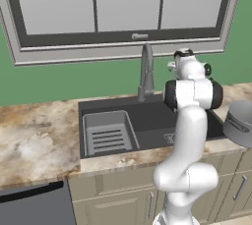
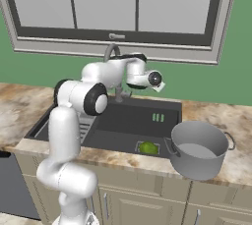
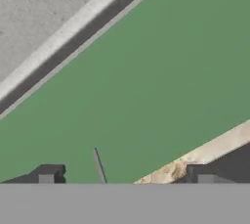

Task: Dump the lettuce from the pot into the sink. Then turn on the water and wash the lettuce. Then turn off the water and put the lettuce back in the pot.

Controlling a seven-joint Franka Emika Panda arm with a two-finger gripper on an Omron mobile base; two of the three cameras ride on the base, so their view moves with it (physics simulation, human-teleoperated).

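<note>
The lettuce (image 2: 148,147), a small bright-green ball, lies on the floor of the dark sink (image 2: 129,118) near its front wall. The silver pot (image 2: 199,150) stands upright on the counter just right of the sink (image 1: 147,116), and I see nothing green inside it; its side shows as the pot (image 1: 240,121) at the right edge of the left base view. My gripper (image 2: 161,85) is raised above the back of the sink, right of the faucet (image 2: 112,51), pointing at the green wall. The gripper (image 3: 125,178) is open, fingertips (image 3: 46,176) far apart with nothing between them.
A light-grey slotted rack (image 1: 108,133) sits in the sink's left half. The tall faucet (image 1: 146,71) rises behind the basin under the window sill (image 1: 123,47). A thin grey rod (image 3: 99,167) stands between my fingertips against the wall. Marbled counter (image 1: 34,130) runs on both sides.
</note>
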